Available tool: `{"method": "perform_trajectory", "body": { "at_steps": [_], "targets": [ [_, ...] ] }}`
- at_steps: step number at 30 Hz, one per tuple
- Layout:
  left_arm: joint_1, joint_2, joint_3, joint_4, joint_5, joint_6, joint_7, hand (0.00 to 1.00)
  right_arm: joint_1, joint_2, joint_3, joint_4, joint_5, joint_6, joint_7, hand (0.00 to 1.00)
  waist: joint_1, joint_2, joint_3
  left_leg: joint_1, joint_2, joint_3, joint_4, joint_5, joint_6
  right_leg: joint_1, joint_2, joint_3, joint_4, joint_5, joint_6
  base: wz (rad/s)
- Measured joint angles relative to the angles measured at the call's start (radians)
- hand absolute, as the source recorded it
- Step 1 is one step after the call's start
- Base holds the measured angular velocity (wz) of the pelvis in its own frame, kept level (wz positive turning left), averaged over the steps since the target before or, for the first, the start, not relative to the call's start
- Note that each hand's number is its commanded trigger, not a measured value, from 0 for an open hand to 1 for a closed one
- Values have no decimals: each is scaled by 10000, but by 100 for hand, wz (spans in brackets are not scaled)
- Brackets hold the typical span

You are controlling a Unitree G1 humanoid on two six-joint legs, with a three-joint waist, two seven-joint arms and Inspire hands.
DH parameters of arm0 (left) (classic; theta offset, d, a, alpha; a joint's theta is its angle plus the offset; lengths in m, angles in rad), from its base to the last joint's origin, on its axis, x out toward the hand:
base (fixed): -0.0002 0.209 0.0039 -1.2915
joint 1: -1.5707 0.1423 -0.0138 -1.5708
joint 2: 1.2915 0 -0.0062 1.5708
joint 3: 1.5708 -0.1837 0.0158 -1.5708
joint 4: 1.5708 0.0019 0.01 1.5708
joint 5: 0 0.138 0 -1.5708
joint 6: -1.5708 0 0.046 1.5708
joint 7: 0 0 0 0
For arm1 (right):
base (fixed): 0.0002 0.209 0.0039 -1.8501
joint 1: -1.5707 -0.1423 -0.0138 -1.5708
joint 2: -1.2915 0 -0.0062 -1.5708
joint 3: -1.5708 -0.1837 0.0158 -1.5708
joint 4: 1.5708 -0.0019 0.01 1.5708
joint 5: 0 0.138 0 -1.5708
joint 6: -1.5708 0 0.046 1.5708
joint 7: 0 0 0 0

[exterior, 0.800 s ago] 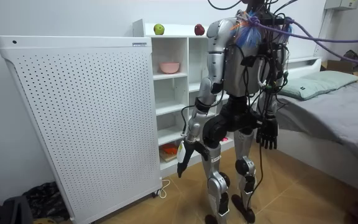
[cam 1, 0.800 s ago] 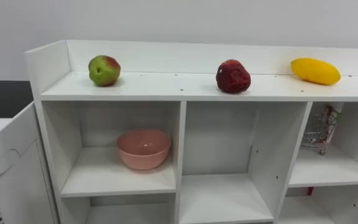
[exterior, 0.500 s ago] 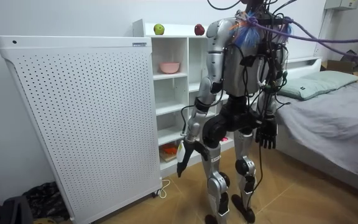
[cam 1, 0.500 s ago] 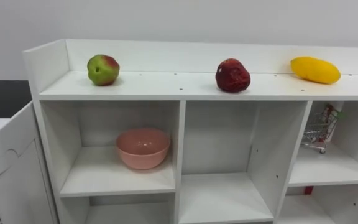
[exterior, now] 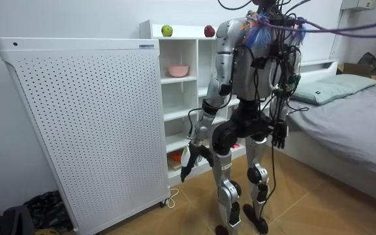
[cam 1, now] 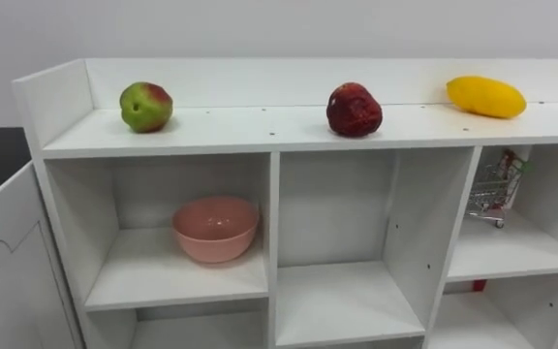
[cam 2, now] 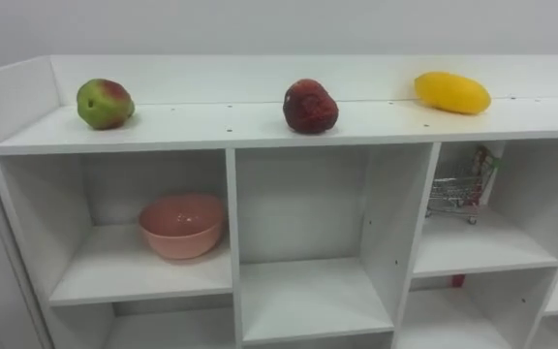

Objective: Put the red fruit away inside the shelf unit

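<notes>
Bedroom with a wood-tone floor [exterior: 305,202]. A white closet [exterior: 150,39] of open cubbies stands against the back wall. A tall white perforated panel [exterior: 83,124] is on the room view's left. On the right is a bed [exterior: 351,124] with a grey cover and a pillow [exterior: 335,88]. The robot stands upright between panel and bed, facing the closet with its back to the camera. Its left hand [exterior: 187,161] hangs low beside the thigh, fingers loosely straight, pointing down and holding nothing. Compared with 0.5 s ago, that arm has swung a bit forward toward the closet and the hand sits slightly higher. The right hand [exterior: 279,136] hangs at hip level on the bed side, fingers relaxed and empty, at about the same height as before.

Left eye view: the closet's top board carries three fruits in a row, well apart. The green-red apple [cam 1: 145,107] is at the left, the dark red fruit [cam 1: 354,110] in the middle and the yellow mango [cam 1: 485,97] at the right. The mango lies on its side near the back lip. A pink bowl [cam 1: 215,229] sits upright in the upper-left cubby, below the apple. A small wire shopping cart [cam 1: 492,189] stands in the upper-right cubby, under the mango. The whole picture has shifted since the earlier frame, which is a camera move. Fruit, bowl and cart keep their places.

Right eye view: same layout, with apple, dark red fruit and mango on top, bowl lower left and cart lower right.
</notes>
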Motion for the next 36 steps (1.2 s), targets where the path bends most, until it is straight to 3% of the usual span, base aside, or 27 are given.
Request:
{"method": "perform_trajectory", "body": {
  "at_steps": [2,8,12,14,16,21,28,36],
  "targets": [
    [-54,54,5,-236,-110,-147,18,0,-96,-15,-98,-1134,404,-338,-344,0,-17,25,33,-40,-2,-2,13,1,1,-35,-5,-16,-23,7,-3,0],
    [-281,88,22,-531,-123,-876,227,0,-248,67,-76,-5880,426,-1279,-1222,0,11,67,-19,-163,6,131,32,6,-4,-176,27,184,-71,25,-14,-10],
    [-206,81,-62,-880,-377,-933,229,0,-117,59,49,-8221,336,-1288,-1779,0,-8,-2,-52,-144,8,113,32,7,-4,-196,36,195,-75,25,-13,-7],
    [-141,81,-55,-873,-516,-946,229,0,-133,60,142,-9372,17,-1339,-2027,0,35,-3,-118,-101,5,46,32,7,-5,-115,41,188,-84,25,-13,-8],
    [-164,98,-57,-878,-542,-1001,232,0,-222,57,143,-9987,15,-1400,-2266,0,25,4,-145,-40,2,-15,28,7,-4,-51,41,189,-88,25,-13,2],
    [-108,100,-67,-1095,-527,-1185,228,0,-425,49,187,-11487,41,-1610,-2780,0,157,38,-128,-23,-10,-230,25,7,-4,-16,35,167,-110,25,-13,2],
    [-276,79,-461,-1093,-532,-1708,226,0,-1794,-68,346,-12200,233,-2368,-3037,0,288,47,-113,-144,-7,-251,26,7,-4,-55,32,164,-113,25,-13,7],
    [-287,83,-450,-883,-510,-1832,-5,0,-2517,-264,554,-12394,422,-2504,-2956,0,500,43,-70,-254,-13,-202,32,7,-4,-151,18,95,-101,27,-10,2]
  ]
}}
